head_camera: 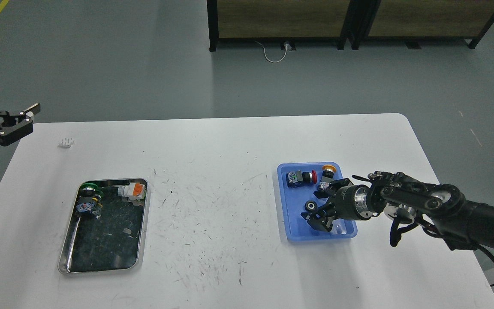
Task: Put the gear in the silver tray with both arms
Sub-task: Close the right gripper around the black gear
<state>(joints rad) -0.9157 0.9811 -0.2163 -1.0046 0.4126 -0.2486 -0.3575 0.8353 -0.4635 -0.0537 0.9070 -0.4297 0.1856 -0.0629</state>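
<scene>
The right gripper reaches, fingers spread, into the blue tray near the table's right edge; the silver tray sits near the left edge.

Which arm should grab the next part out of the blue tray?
Right. Its end effector is already over the blue tray beside the small black wheel; the left end effector hangs off the table's far left corner.

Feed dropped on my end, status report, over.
Right gripper open, down in blue tray by black gear. Left gripper open, off table's left edge. Silver tray holds two parts. Path between clear.
</scene>
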